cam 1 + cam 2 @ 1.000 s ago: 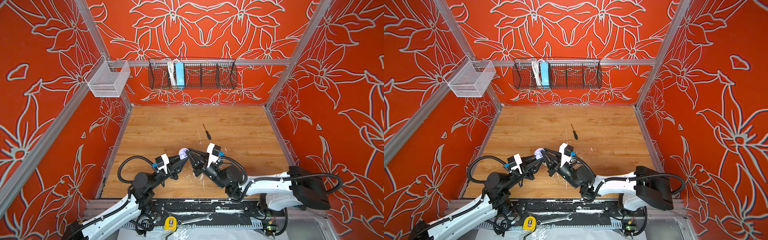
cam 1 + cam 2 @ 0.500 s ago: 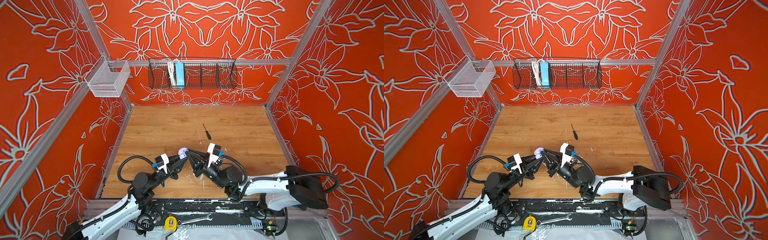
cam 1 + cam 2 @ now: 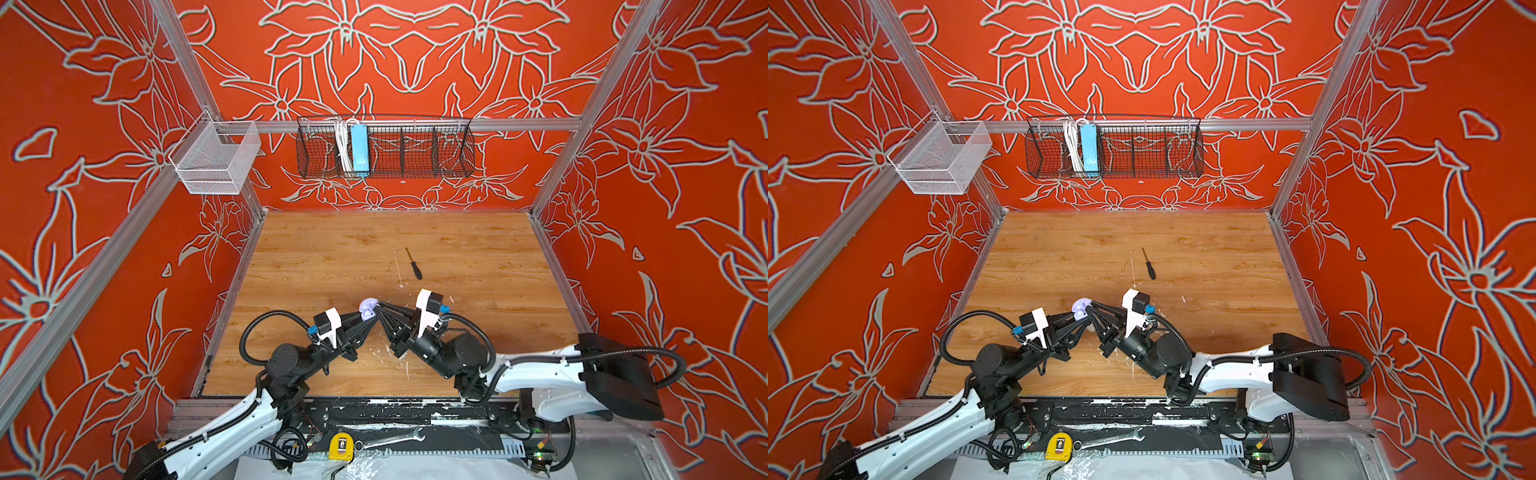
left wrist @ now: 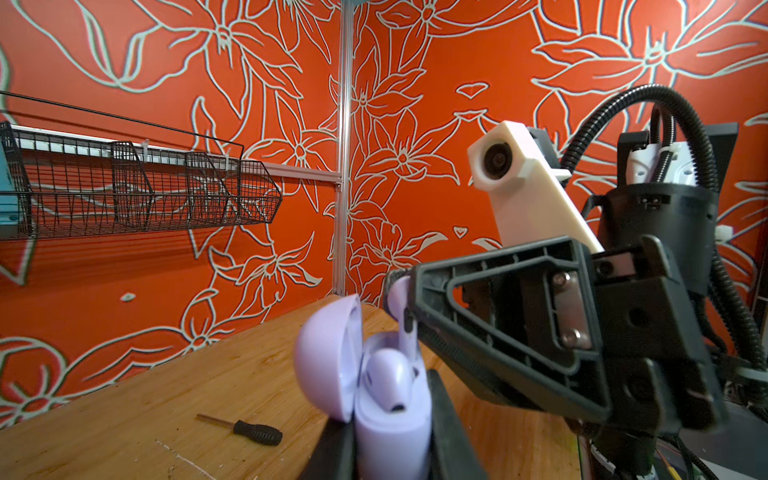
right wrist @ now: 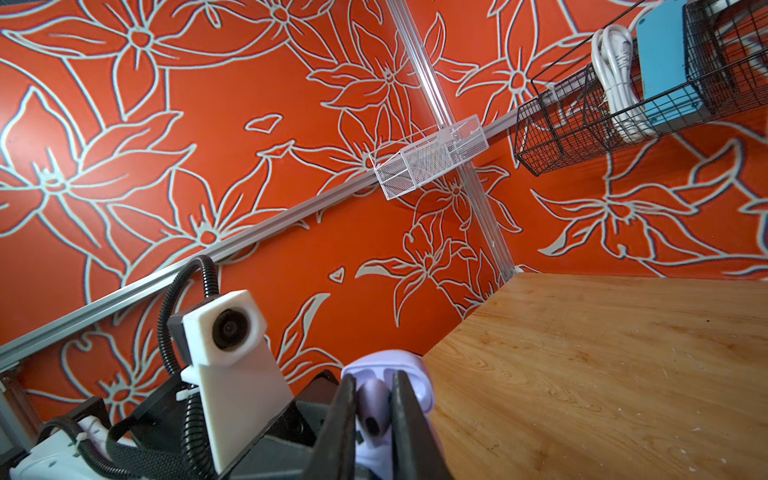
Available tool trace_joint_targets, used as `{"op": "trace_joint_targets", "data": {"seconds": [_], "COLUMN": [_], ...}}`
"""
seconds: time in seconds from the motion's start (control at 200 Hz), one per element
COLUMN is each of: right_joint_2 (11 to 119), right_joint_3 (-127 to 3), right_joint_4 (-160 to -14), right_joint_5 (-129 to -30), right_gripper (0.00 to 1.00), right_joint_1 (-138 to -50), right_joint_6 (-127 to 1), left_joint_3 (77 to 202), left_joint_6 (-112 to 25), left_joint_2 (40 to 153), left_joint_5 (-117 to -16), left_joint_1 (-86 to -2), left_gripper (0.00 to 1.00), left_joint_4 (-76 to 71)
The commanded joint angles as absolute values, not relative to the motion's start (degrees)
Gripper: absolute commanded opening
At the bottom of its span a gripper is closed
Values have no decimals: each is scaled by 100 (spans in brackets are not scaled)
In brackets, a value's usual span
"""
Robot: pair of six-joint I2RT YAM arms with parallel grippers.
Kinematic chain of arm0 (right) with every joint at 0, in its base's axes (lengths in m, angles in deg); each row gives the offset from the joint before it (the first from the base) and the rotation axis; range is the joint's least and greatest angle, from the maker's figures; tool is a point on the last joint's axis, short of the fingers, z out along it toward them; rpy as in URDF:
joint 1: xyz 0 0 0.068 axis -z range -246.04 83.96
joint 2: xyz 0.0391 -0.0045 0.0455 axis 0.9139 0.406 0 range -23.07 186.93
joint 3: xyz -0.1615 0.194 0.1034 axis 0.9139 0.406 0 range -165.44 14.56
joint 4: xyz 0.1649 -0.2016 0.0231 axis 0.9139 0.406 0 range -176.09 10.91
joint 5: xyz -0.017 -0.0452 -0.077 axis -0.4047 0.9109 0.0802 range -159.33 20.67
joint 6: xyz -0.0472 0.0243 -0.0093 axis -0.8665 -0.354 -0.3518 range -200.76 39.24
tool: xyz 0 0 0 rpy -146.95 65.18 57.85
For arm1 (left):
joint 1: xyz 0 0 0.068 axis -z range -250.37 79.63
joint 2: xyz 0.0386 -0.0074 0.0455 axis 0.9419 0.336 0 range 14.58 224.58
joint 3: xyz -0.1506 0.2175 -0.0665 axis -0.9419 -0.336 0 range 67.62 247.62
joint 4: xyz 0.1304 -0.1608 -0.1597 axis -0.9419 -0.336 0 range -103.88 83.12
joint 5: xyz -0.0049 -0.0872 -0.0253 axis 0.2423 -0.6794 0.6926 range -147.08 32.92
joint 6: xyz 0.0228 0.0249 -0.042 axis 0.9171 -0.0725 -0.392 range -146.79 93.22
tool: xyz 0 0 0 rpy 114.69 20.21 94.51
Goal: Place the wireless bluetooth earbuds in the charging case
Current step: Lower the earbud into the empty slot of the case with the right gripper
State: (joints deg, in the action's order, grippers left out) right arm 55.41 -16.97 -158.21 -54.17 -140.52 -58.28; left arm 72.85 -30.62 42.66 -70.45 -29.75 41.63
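My left claw is pressed tight on the lavender charging case. It holds the case upright just off the middle of the table, toward 9 o'clock in both top views, with the lid swung back. I judge I hold it this way so the wells face up and the case cannot slide while something is pushed in. My right claw reaches in from about 4 o'clock and pinches the second earbud by its head, stem down over the free well, since a stemmed bud only drops in straight. The first earbud sits in its well, right beside that stem. I cannot tell how far the stem has gone in, because the case rim hides its tip. By my count there are one case and two lavender earbuds, one seated and one in my grip; no cream-white ones show in any view. One screwdriver lies at 1 o'clock from the case, well apart. At 12 o'clock on the back wall hangs one black wire basket holding one blue power strip and one white cable. One white mesh basket hangs at 10 o'clock. At 6 o'clock, on the front rail, lie one tape measure and one wrench.
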Motion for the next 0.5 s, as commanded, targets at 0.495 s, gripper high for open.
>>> {"op": "trace_joint_targets", "data": {"seconds": [0.495], "right_joint_2": [5308], "right_joint_3": [-1700], "right_joint_4": [-14419], "right_joint_5": [-5406], "right_gripper": [29], "right_joint_1": [-14119], "right_joint_6": [-5993], "left_joint_3": [7360], "left_joint_6": [-3012], "left_joint_2": [4202], "left_joint_5": [-7031], "left_joint_1": [-2941], "left_gripper": [0], "left_joint_4": [4647]}}
